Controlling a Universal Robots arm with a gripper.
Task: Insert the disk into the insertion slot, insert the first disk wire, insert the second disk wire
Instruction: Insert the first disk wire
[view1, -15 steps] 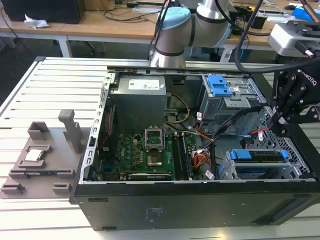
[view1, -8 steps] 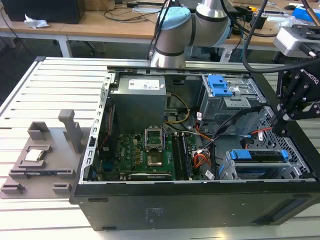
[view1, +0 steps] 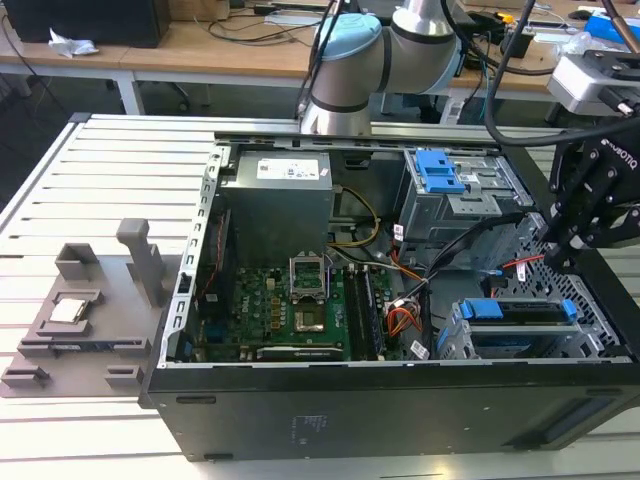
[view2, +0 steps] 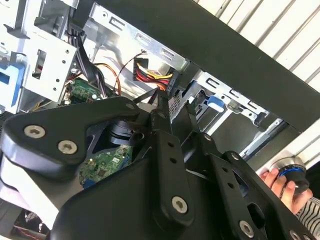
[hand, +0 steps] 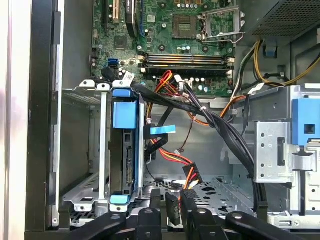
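Pale slats of a counter (view1: 110, 160) are seen beneath an open black computer case (view1: 400, 410). Inside it, the disk (hand: 130, 165) is viewed edge-on: grey, framed by a bright blue carrier with blue tabs at both ends. It is seated in the slot (hand: 82, 192), a low silver cage with perforated walls, at the exterior view's right. The tool (hand: 171, 201) is held just beside that cage, its fingers partly open around a black plug (hand: 173, 210) fed by red, yellow and orange wires (hand: 182, 162).
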